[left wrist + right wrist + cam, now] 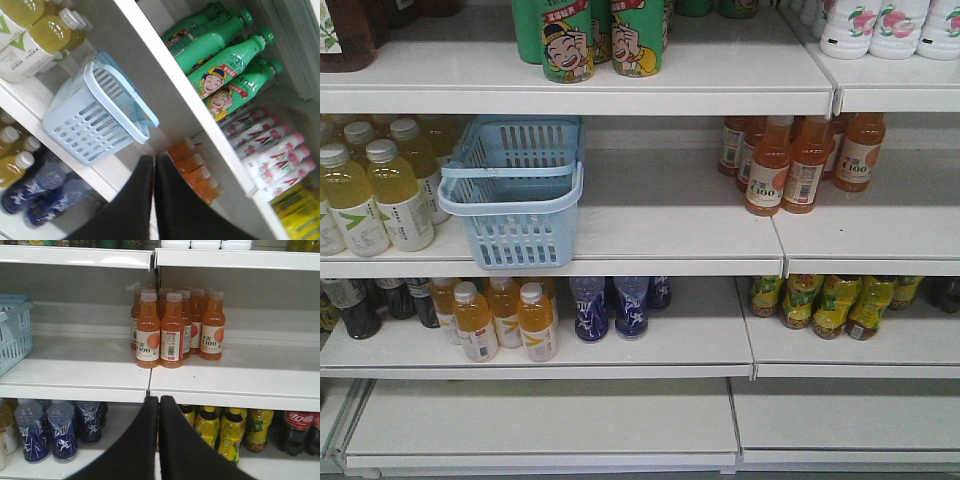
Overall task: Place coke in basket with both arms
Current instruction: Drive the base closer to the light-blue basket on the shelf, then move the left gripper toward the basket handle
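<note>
Coke [299, 429]: red-wrapped dark bottles on the lower shelf, far right, just beside the yellow-green bottles [227, 432]. Basket [520, 240]: middle shelf, left, next to the pale yellow bottles [380, 195] and well apart from the orange bottles [790, 165]. Left gripper [153, 159] and right gripper [159, 400]: fingers pressed together, holding nothing.

The basket [515, 235] is light blue and slotted, the coke [299, 421] red-wrapped with white lettering.
</note>
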Available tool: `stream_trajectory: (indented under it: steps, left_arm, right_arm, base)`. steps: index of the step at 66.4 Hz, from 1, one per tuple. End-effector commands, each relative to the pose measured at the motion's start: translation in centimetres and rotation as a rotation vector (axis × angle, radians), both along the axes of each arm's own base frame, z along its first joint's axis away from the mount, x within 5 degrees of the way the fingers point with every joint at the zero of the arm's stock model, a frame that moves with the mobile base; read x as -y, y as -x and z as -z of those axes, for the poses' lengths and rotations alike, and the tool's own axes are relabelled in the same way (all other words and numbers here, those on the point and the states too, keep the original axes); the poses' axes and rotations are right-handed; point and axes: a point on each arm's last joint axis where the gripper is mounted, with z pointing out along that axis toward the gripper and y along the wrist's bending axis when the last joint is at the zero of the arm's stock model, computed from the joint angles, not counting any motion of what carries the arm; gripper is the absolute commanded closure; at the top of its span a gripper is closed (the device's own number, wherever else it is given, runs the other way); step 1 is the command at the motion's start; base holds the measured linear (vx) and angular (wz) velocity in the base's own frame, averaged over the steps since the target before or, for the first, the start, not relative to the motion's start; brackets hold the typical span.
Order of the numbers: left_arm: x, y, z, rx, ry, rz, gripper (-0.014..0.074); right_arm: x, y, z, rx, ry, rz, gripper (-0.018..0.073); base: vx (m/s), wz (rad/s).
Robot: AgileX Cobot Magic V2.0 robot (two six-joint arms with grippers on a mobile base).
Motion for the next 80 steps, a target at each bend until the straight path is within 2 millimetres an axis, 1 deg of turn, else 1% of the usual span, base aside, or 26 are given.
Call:
stream_trajectory:
  steps: [1, 5, 8, 11, 17, 25, 30, 34, 36, 41, 43, 45, 51, 52, 58, 65, 72, 75, 80]
  left_arm:
    - [-0.5, 0.2, -1.2, 0.095, 0.282, -0.023, 0.0602]
    - [-0.6, 0.4, -2.2, 0.114, 0.443, -0.011, 0.0602]
    - [-0.6, 0.7, -3.5, 0.148, 0.510, 0.004, 0.0602]
    - [-0.7, 1.2, -5.4, 0.206, 0.525, 0.018, 0.0602]
    - [-1.0, 3.0, -10.0, 0.374, 0.495, 0.032, 0.0602]
    - [-1.6, 5.4, -15.6, 0.624, 0.361, -0.010, 0.0602]
    - [-1.4, 6.3, -18.8, 0.745, 0.179, -0.048, 0.0602]
    - [-0.9, 5.9, -20.7, 0.792, 0.016, -0.069, 0.0602]
    - [-0.7, 5.5, -21.3, 0.796, -0.024, -0.065, 0.0602]
    - [0.1, 3.7, -22.5, 0.786, -0.152, -0.048, 0.0602]
    - [0.4, 2.5, -22.6, 0.764, -0.212, -0.038, 0.0602]
    - [0.8, 1.3, -22.6, 0.735, -0.232, -0.014, 0.0602]
    - [1.6, -2.5, -21.9, 0.626, -0.224, 0.067, 0.0602]
    - [1.8, -3.4, -21.6, 0.600, -0.236, 0.080, 0.0602]
    - [2.7, -7.1, -20.1, 0.499, -0.308, 0.144, 0.0598]
    - [3.6, -11.0, -18.3, 0.420, -0.260, 0.231, 0.0570]
    - [4.4, -14.3, -16.2, 0.344, -0.126, 0.318, 0.0486]
    - [4.6, -15.6, -15.2, 0.304, -0.082, 0.343, 0.0428]
    - [5.0, -17.7, -13.1, 0.224, 0.002, 0.379, 0.0299]
  right_arm:
    - [0.0, 0.1, -0.5, 0.087, 0.000, 0.002, 0.0564]
    - [0.0, 0.1, -0.5, 0.087, 0.000, 0.002, 0.0564]
    - [0.0, 0.1, -0.5, 0.087, 0.000, 0.002, 0.0564]
    - [0.0, 0.1, -0.5, 0.087, 0.000, 0.002, 0.0564]
    - [0.0, 0.1, -0.5, 0.087, 0.000, 0.002, 0.0564]
    - [0.0, 0.1, -0.5, 0.087, 0.000, 0.002, 0.0564]
    - [0.0, 0.1, -0.5, 0.087, 0.000, 0.002, 0.0564]
    - [0.0, 0.1, -0.5, 0.087, 0.000, 0.002, 0.0564]
    - [0.0, 0.1, -0.5, 0.087, 0.000, 0.002, 0.0564]
    - [0.0, 0.1, -0.5, 0.087, 0.000, 0.002, 0.0564]
    - [0.0, 0.1, -0.5, 0.087, 0.000, 0.002, 0.0564]
    - [0.0, 0.1, -0.5, 0.087, 0.000, 0.002, 0.0564]
    - [0.0, 0.1, -0.5, 0.087, 0.000, 0.002, 0.0564]
    - [0.0, 0.1, -0.5, 0.087, 0.000, 0.002, 0.0564]
    - [0.0, 0.1, -0.5, 0.087, 0.000, 0.002, 0.0564]
    - [0.0, 0.1, -0.5, 0.087, 0.000, 0.002, 0.0564]
    - [0.0, 0.1, -0.5, 0.087, 0.000, 0.002, 0.0564]
    - [0.0, 0.1, -0.5, 0.087, 0.000, 0.002, 0.0564]
    - [0.0, 0.1, -0.5, 0.087, 0.000, 0.002, 0.0564]
  base:
    - [0.00, 0.00]
    - [0.00, 0.00]
    - [0.00, 0.00]
    - [0.00, 0.00]
    - [0.00, 0.00]
    - [0.00, 0.00]
    - [0.00, 0.00]
    - [0.00, 0.00]
    - [0.00, 0.00]
    - [0.00, 0.00]
    - [0.00, 0.00]
    - [0.00, 0.00]
    - [0.00, 0.00]
    - [0.00, 0.00]
    - [0.00, 0.00]
    - [0.00, 0.00]
    - [0.00, 0.00]
    - [0.00, 0.00]
    - [0.00, 0.00]
